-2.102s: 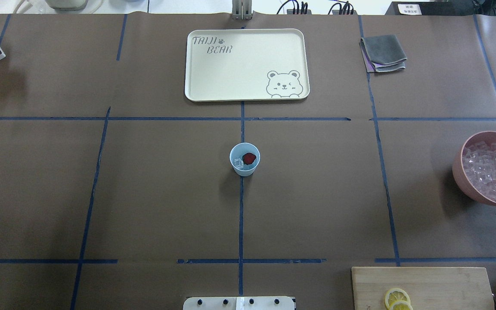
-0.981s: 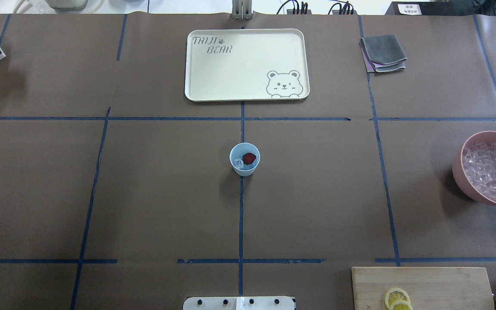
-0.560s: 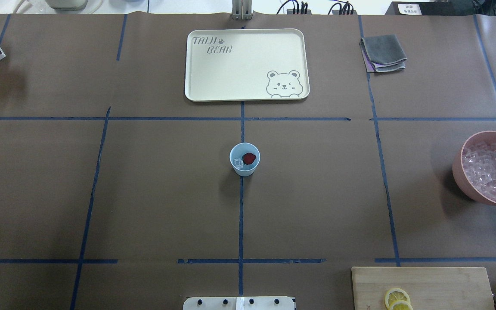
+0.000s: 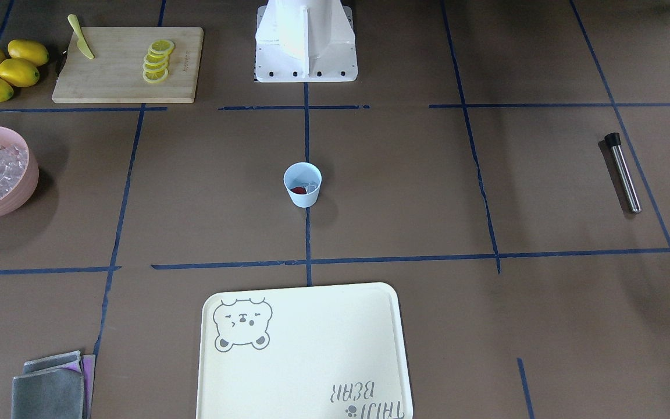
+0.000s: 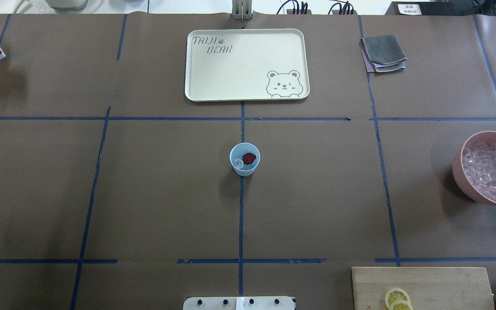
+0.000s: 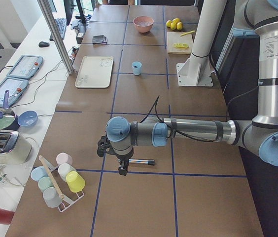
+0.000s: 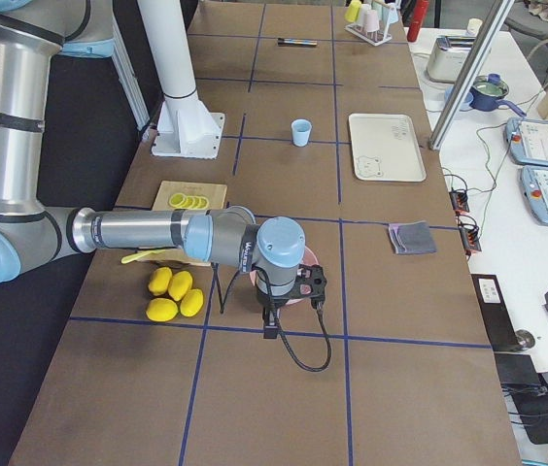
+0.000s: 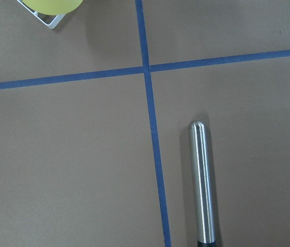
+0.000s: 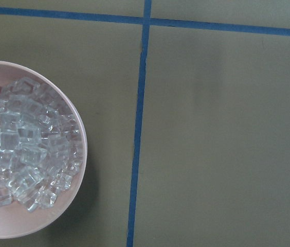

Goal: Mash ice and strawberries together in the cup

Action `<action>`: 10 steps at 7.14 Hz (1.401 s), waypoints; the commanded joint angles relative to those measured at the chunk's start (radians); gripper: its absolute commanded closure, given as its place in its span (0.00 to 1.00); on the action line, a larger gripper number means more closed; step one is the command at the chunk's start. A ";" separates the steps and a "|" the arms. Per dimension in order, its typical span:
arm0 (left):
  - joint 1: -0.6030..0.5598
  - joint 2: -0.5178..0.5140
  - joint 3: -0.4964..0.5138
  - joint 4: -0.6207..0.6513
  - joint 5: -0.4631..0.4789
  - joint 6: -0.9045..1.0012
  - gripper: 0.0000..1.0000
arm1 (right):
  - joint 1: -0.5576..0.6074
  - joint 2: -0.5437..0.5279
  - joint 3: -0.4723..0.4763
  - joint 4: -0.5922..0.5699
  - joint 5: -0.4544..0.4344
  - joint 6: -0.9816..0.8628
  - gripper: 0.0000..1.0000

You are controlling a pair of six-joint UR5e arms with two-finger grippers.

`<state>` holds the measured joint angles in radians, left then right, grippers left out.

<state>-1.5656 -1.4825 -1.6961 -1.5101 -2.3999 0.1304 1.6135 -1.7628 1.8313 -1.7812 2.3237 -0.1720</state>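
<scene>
brown paper-covered table (image 5: 317, 193) gridded with blue tape (image 5: 241, 215), white side bench (image 6: 48, 106).

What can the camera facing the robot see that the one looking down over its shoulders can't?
Only the front-facing view shows the yellow knife on the cutting board and the whole metal muddler; overhead catches just its end. Only overhead shows the wire rack at the left edge. Both show the blue cup with strawberry and ice, the bear tray, the pink bowl and the grey cloth.
</scene>
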 commanded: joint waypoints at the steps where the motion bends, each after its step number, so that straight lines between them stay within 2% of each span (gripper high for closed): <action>1: -0.001 0.002 -0.001 -0.004 0.001 0.006 0.00 | -0.001 0.002 -0.009 0.002 0.005 0.002 0.00; 10: 0.001 -0.010 -0.013 -0.002 -0.001 0.003 0.00 | -0.003 0.008 -0.020 0.002 0.005 0.002 0.00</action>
<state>-1.5647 -1.4923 -1.7070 -1.5115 -2.4019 0.1319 1.6111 -1.7549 1.8119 -1.7795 2.3289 -0.1698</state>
